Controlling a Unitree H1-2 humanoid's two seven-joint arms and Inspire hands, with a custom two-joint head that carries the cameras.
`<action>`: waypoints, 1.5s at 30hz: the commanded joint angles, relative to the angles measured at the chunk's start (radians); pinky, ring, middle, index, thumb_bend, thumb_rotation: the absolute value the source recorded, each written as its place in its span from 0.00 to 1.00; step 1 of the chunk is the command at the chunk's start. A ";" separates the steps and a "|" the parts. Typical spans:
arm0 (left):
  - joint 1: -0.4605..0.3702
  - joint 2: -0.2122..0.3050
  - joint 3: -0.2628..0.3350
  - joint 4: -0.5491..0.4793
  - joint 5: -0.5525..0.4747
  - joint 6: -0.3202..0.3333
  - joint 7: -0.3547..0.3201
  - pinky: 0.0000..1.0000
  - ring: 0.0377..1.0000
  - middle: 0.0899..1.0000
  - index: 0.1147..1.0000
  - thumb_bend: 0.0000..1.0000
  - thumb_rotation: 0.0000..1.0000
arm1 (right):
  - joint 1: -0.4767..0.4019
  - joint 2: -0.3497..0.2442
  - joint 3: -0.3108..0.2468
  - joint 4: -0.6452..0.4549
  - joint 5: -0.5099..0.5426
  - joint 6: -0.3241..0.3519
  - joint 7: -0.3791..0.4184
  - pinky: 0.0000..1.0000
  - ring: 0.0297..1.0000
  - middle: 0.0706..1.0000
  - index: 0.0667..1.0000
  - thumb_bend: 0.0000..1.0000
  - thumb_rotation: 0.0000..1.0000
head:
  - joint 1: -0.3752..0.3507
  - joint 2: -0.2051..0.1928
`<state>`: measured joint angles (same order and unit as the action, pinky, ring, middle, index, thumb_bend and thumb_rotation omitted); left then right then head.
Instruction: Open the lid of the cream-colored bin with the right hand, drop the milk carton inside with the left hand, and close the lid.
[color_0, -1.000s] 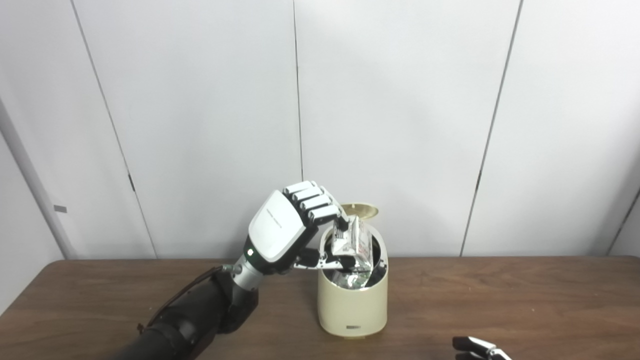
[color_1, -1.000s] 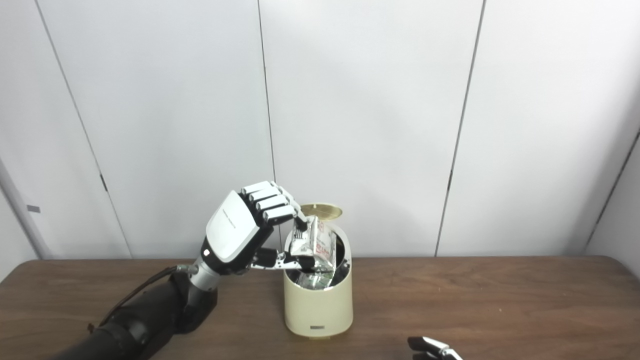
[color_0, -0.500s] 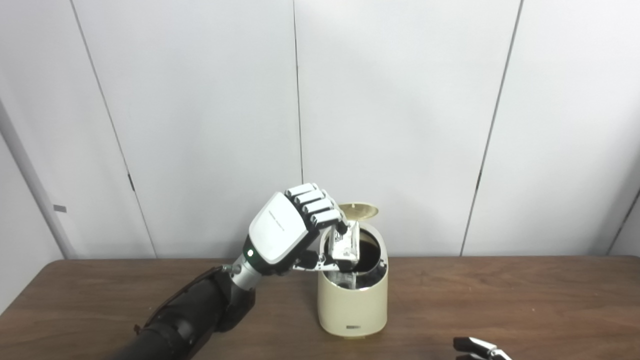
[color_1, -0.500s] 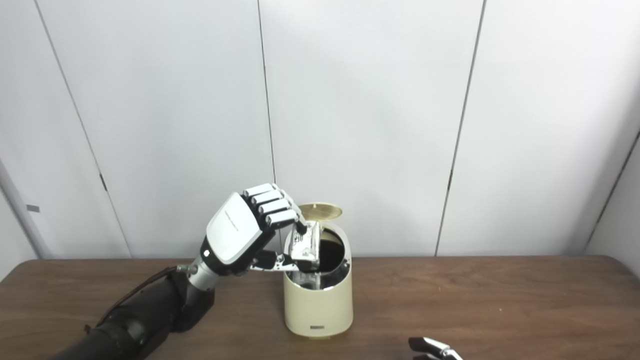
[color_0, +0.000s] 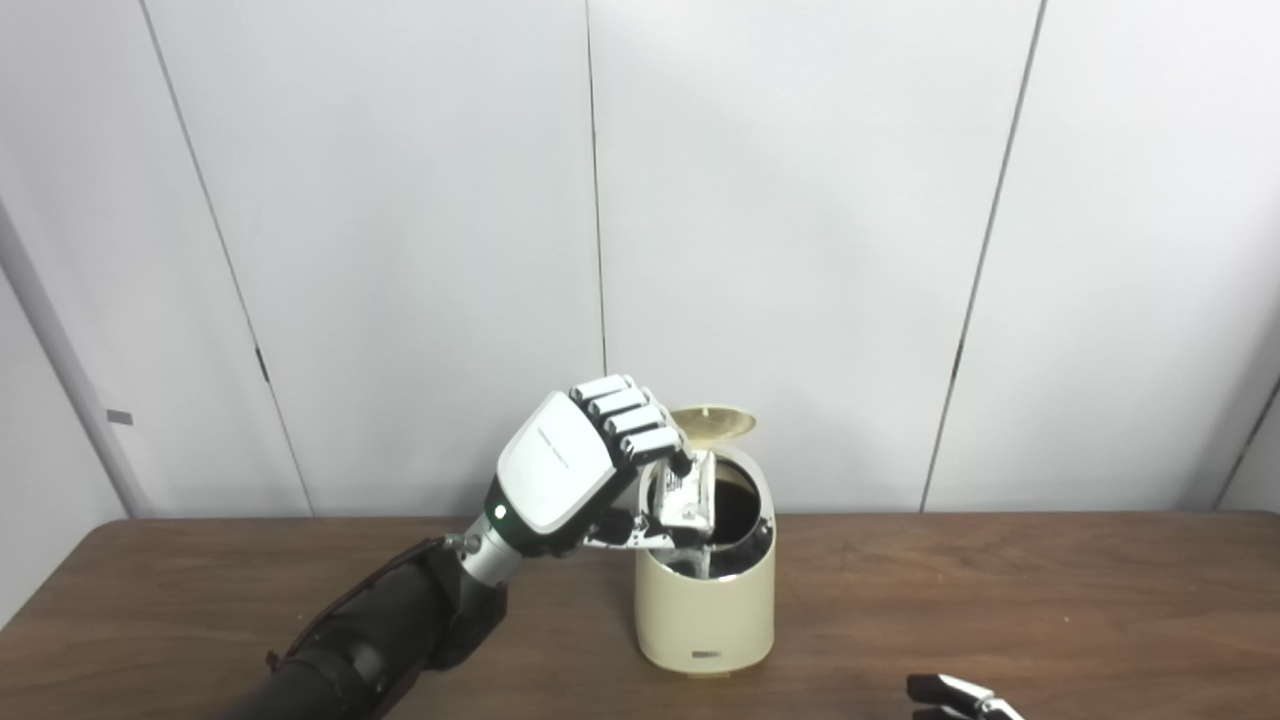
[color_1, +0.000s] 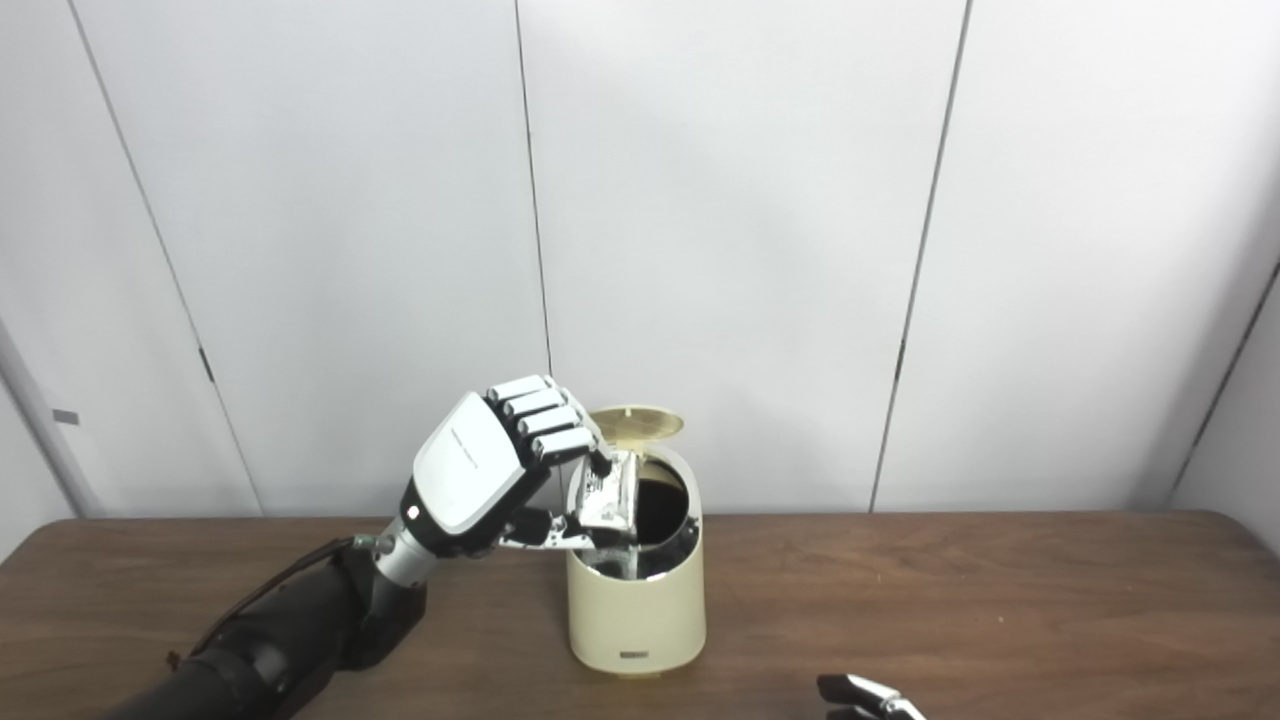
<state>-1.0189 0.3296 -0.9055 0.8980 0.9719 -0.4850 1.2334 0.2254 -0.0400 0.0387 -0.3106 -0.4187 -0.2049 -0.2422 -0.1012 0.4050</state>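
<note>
The cream-colored bin (color_0: 705, 610) stands mid-table with its round lid (color_0: 712, 422) tipped up behind the opening. My left hand (color_0: 575, 465) hovers at the bin's left rim, shut on the milk carton (color_0: 688, 497). Fingers press the carton's top and the thumb sits under it. The carton stands edge-on, with its lower part inside the opening against the left wall. The dark inside of the bin shows to the carton's right. Only the fingertips of my right hand (color_1: 865, 695) show at the bottom edge, low on the table and right of the bin.
The brown wooden table (color_0: 1000, 590) stretches wide on both sides of the bin. White wall panels (color_0: 800, 200) rise right behind its far edge. My dark left forearm (color_0: 380, 630) lies across the table's front left.
The carton has turned from face-on to edge-on and sunk lower into the bin's left side. My left hand shifted slightly left and down. The right hand stayed still.
</note>
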 joint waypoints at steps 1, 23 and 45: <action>-0.075 0.052 -0.006 -0.046 -0.124 0.015 -0.023 0.46 0.52 0.52 0.53 0.90 0.32 | 0.172 0.038 0.008 -0.055 -0.008 -0.029 -0.015 0.52 0.65 0.68 0.67 0.26 0.18 | 0.000 0.001; -0.053 0.083 -0.006 -0.119 -0.230 0.015 -0.128 0.60 0.66 0.69 0.73 1.00 0.58 | 0.171 0.033 0.009 -0.059 -0.020 -0.019 -0.009 0.52 0.65 0.69 0.67 0.27 0.16 | 0.002 0.005; -0.063 0.094 -0.060 -0.130 -0.247 0.015 -0.131 0.66 0.76 0.82 0.90 1.00 0.55 | 0.163 0.034 0.008 -0.052 -0.031 -0.026 -0.016 0.51 0.64 0.68 0.67 0.26 0.14 | 0.003 0.007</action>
<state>-1.0043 0.3785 -0.9554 0.7969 0.7473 -0.4813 1.0625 0.2259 -0.0399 0.0391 -0.3107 -0.4477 -0.1982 -0.2422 -0.0997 0.4111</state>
